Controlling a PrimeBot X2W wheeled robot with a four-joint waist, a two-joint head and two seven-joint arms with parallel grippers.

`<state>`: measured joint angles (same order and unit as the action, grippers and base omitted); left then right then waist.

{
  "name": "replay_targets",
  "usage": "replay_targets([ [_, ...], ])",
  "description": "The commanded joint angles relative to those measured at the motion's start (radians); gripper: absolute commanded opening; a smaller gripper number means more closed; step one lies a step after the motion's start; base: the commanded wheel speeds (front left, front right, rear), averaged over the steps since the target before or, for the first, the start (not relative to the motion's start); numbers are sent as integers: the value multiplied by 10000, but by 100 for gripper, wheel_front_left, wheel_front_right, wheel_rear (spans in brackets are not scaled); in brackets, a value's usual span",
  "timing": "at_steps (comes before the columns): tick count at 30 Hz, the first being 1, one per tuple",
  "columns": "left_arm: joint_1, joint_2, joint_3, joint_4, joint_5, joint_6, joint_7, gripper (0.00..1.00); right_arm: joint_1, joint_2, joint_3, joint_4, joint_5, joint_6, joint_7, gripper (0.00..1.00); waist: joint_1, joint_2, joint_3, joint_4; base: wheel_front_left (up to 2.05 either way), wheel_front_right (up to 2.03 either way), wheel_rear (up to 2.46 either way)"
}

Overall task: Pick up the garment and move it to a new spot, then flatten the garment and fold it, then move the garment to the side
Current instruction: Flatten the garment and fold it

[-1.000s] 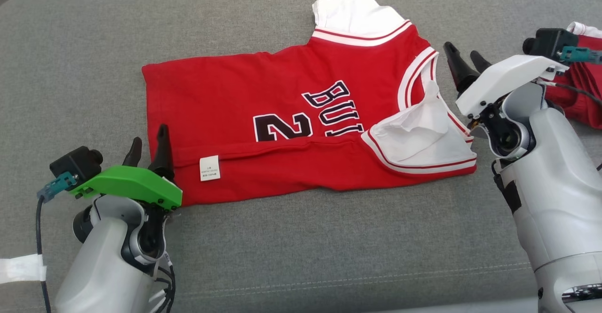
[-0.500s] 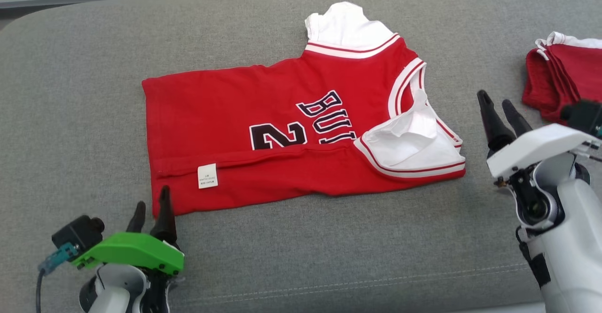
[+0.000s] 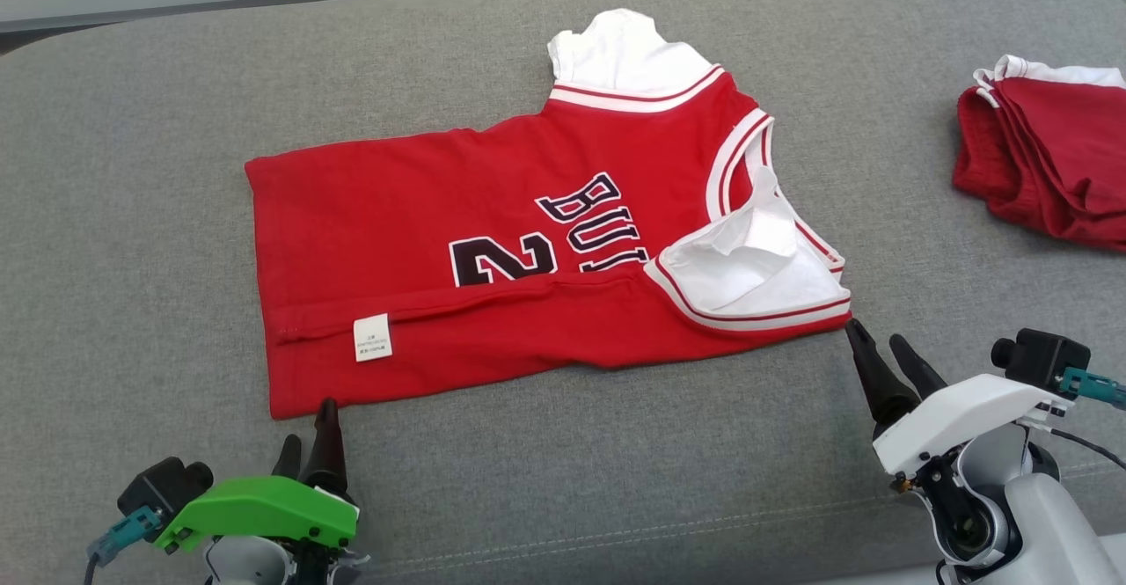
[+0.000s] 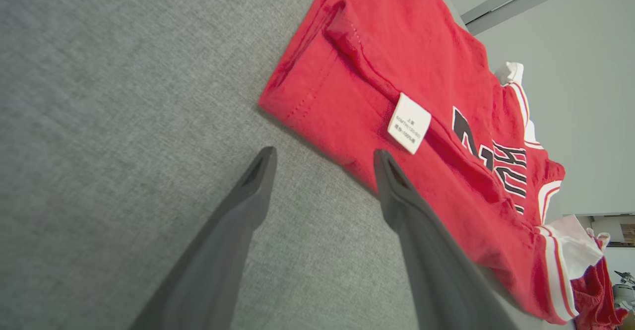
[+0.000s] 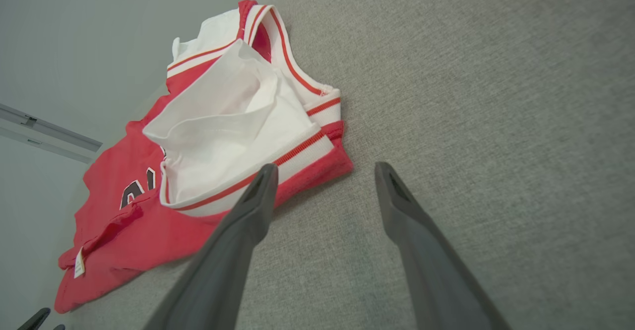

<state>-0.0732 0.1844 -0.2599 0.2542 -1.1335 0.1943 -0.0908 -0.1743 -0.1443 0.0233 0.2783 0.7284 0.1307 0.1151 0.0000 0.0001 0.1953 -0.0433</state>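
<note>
- Head view: the red jersey (image 3: 493, 251) lies half-folded mid-way across the grey cushion (image 3: 132, 171); left gripper (image 3: 308, 422) and right gripper (image 3: 874, 332), both released, sit by its near corners.
- Left wrist view: hem corner just ahead of the fingers (image 4: 238, 206).
- Right wrist view: sleeve corner just ahead.

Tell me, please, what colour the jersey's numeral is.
Black, edged white; the numeral shows best in head view.

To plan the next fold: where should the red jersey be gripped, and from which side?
I would grip the jersey at its two near corners, coming from the near edge: the hem corner with the left gripper, the white-trimmed shoulder corner with the right gripper. It lies flat, and these corners point toward the open grippers.
</note>
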Motion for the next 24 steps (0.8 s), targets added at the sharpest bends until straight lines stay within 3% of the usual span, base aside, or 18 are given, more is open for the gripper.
replay_targets([
  [1,-206,-7,66,77,-119,-43,41,100,146,40,-1,-79,-80,-1,47,100,0,-1,15,-13,0,0,0],
  [14,-1094,-351,505,1475,-674,-296,15,100,-97,323,167,0,-194,-1,223,100,0,-1,132,-155,0,0,0],
  [22,-1828,-529,518,2300,-686,-604,-164,100,-1107,572,321,1005,113,-1,142,100,0,-1,532,-241,0,0,0],
  [23,-1898,-552,503,2354,-675,-643,-175,95,-1267,586,361,1232,114,-1,139,100,0,-1,591,-222,0,0,0],
  [24,-2014,-606,468,2486,-650,-701,-234,61,-1558,624,409,1719,162,-1,122,100,0,-1,681,-174,0,0,0],
])
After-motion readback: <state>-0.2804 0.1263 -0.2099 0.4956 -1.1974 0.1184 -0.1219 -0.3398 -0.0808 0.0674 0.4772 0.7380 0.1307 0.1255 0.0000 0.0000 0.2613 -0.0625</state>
